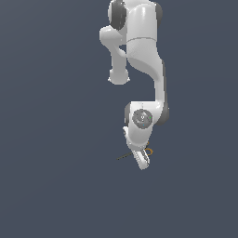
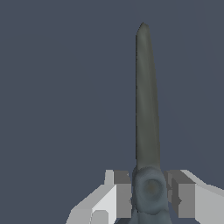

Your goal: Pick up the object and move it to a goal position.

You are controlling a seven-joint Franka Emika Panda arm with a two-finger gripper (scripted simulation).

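One end effector is clenched on the scissors at the pivot, lower centre; next, carry them to the goal.

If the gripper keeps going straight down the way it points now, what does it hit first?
The scissors: their pivot already sits between the fingers of the gripper, apparently touching. Past them is only the flat grey floor; depth to it is unclear.
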